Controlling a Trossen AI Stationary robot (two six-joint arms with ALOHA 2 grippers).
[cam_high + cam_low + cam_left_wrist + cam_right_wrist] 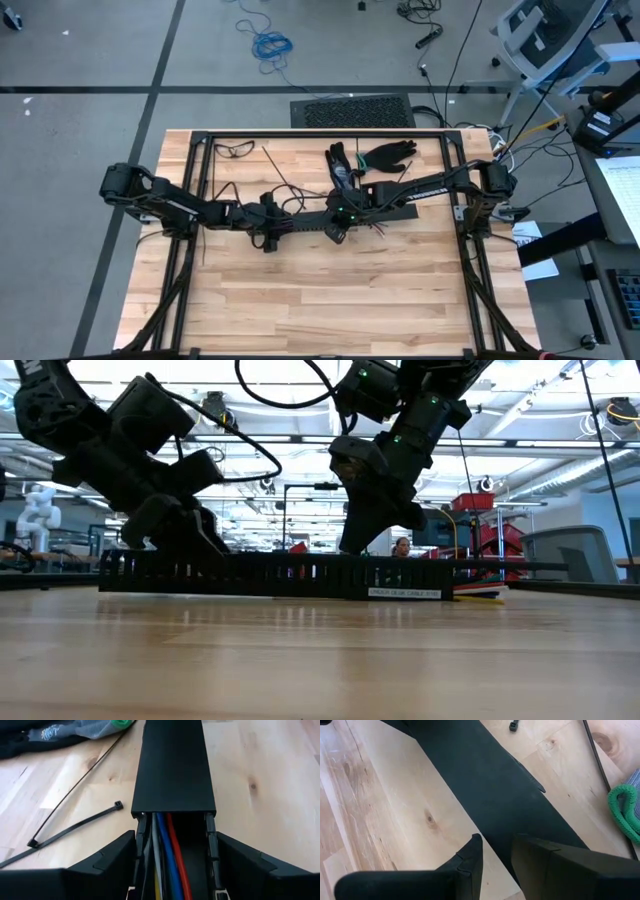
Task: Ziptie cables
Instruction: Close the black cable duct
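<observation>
High: both arms meet mid-table over one black rail (385,205).
Left wrist: left gripper (172,870) spread, straddling the rail's open end; cables (167,855) inside, five or so; two zipties (75,825) beside.
Right wrist: right gripper (497,855) narrowed over rail cover (485,785); grip unclear.

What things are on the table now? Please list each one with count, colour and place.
rail: one, black, across the table's middle, lid on most of it
cables: several, blue, red, white, yellow, inside the rail's open end
zipties: at least two, black, on the wood beside the rail
gloves: two, black, far side of the table
table: one, light wood
left gripper: fingers astride the rail's open end
right gripper: fingers close together at the rail's lid
</observation>
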